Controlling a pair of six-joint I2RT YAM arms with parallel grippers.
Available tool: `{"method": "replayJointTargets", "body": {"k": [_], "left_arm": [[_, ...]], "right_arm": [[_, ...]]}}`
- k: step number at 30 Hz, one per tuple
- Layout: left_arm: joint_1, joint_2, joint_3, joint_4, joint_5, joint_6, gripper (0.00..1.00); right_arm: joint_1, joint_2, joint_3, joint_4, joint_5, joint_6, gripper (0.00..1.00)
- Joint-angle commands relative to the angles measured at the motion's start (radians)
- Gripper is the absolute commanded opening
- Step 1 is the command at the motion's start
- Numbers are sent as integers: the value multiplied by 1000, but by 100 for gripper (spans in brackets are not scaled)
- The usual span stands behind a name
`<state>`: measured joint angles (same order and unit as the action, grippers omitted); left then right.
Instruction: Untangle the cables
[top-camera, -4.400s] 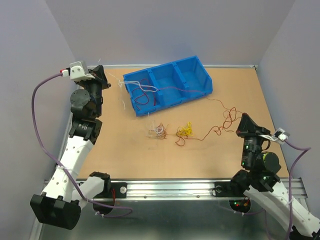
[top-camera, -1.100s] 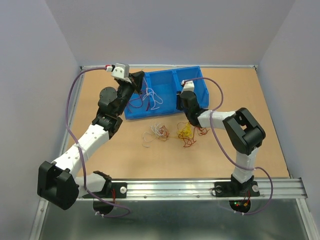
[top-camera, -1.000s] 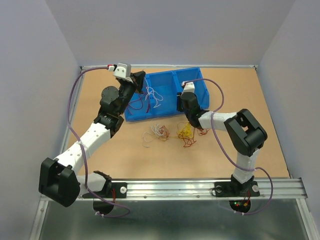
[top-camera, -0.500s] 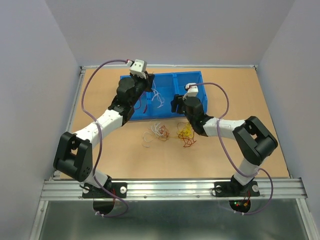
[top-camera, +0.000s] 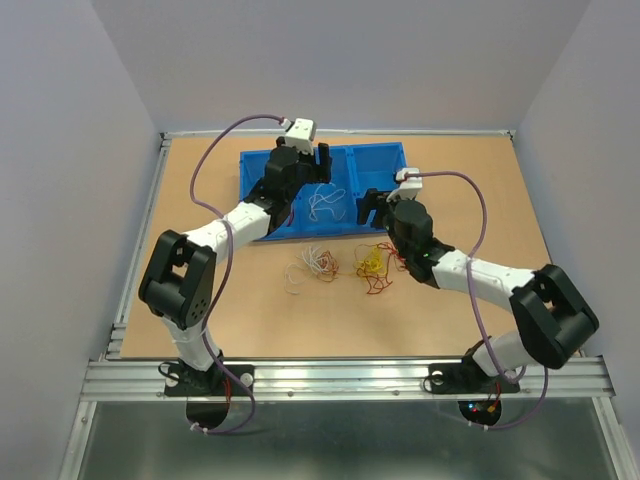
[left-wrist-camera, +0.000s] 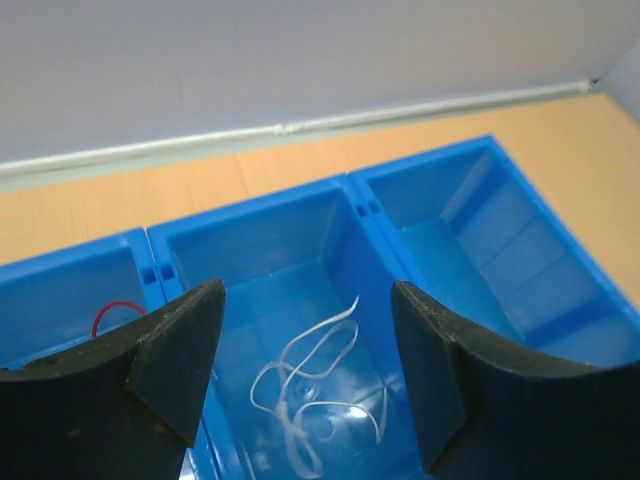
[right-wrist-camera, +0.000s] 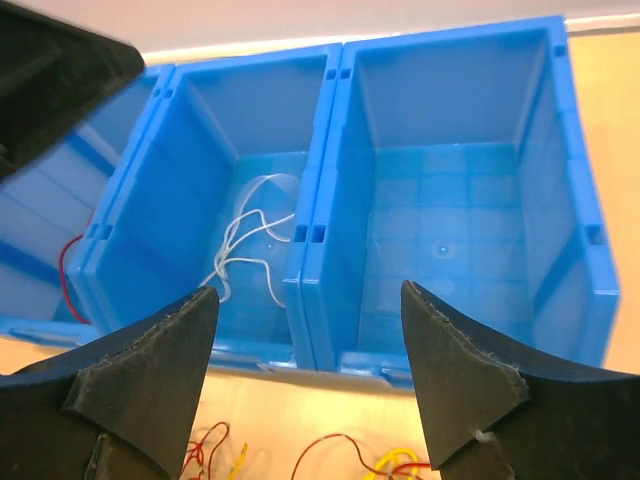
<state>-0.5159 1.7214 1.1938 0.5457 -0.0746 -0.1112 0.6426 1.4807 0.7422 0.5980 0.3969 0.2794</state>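
The cables lie in parts. A white one (top-camera: 325, 203) rests loose on the floor of the blue bin's (top-camera: 370, 148) middle compartment, seen in the left wrist view (left-wrist-camera: 310, 385) and the right wrist view (right-wrist-camera: 245, 250). A red wire (left-wrist-camera: 115, 310) lies in the left compartment. On the table in front of the bin are a white-and-red bunch (top-camera: 312, 265) and a yellow-and-red bunch (top-camera: 375, 265). My left gripper (left-wrist-camera: 305, 370) hangs open over the white cable, holding nothing. My right gripper (right-wrist-camera: 310, 390) stands open and empty at the bin's front wall, above the yellow-and-red bunch (right-wrist-camera: 400, 462).
The bin's right compartment (right-wrist-camera: 450, 230) holds nothing. The left gripper's black finger (right-wrist-camera: 50, 70) shows at the top left of the right wrist view. Both arms reach towards the middle of the table, close to each other. A low rail runs along the far table edge (left-wrist-camera: 300, 128).
My left gripper has swung right from the left compartment to the middle one and opened, leaving the white cable on its floor. My right gripper has opened wider and come in from the right to the bin.
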Motion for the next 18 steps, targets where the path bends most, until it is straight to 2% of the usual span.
{"method": "replayJointTargets", "body": {"k": [1, 5, 8, 9, 10, 14, 16, 18], "left_arm": [[-36, -65, 6, 37, -17, 74, 80], [-81, -121, -45, 31, 53, 162, 80], [-85, -177, -74, -35, 263, 348, 81], [-85, -203, -76, -67, 374, 398, 80], [-85, -212, -82, -122, 413, 463, 80], [-85, -256, -106, -161, 479, 504, 83], [-85, -276, -108, -206, 472, 547, 87], [-84, -299, -121, -228, 431, 576, 87]], "right_arm": [[5, -118, 22, -151, 6, -25, 79], [5, -197, 63, -375, 14, -32, 79], [5, -267, 54, -478, -38, -42, 79], [6, -287, 45, -513, -64, -43, 79], [5, -319, 39, -523, -120, -48, 80], [5, -361, 20, -529, -266, -55, 81], [5, -356, 22, -527, -337, -74, 82], [5, -329, 32, -524, -383, -92, 82]]}}
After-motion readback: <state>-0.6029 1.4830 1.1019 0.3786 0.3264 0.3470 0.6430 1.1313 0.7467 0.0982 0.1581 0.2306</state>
